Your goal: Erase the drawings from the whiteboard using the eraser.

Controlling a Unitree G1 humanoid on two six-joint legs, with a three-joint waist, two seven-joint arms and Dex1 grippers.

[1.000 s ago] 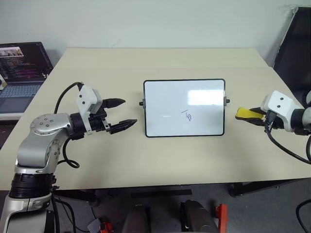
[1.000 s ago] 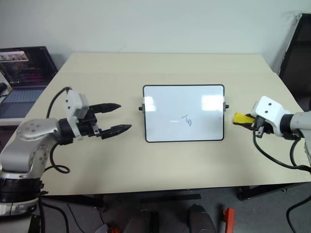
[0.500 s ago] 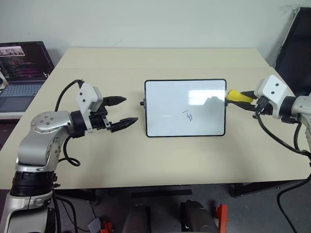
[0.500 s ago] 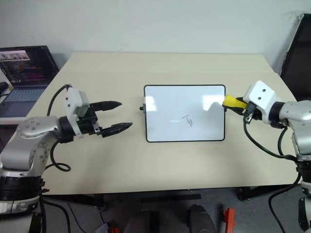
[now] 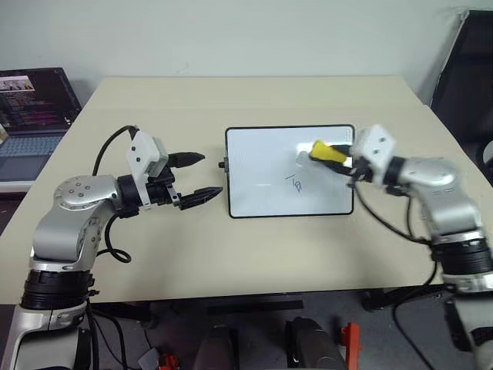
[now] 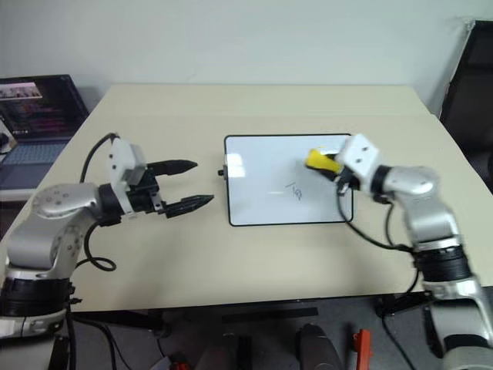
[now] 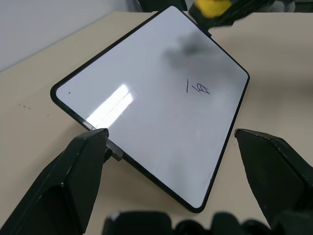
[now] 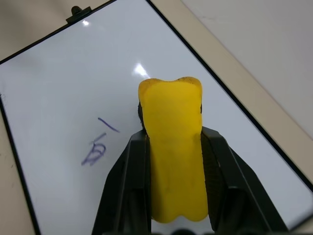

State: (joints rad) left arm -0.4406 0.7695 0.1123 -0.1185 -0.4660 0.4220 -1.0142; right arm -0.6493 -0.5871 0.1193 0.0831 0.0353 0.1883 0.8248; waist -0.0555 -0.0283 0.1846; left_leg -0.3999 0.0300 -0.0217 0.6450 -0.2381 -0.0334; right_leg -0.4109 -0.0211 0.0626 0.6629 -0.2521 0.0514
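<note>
We find the whiteboard (image 5: 290, 171) lying flat near the middle of the beige table (image 5: 254, 254), its long sides running left to right. The drawings (image 5: 296, 183) sit slightly right of the board's centre: a short stroke with a small looped scribble just beside it, both in dark ink. The right gripper (image 5: 337, 158) reaches in over the board's right part, its two black fingers clamped on the sides of the yellow eraser (image 5: 326, 151). The eraser projects past the fingertips toward the board's centre and hangs above the white surface, just beside the drawings; we cannot tell whether it touches the board. The left gripper (image 5: 196, 177) hovers over the table just left of the board's left edge, pointing toward it, with its fingers spread apart and nothing between them. A laptop (image 5: 35, 116) stands beyond the table's left side, screen lit.
</note>
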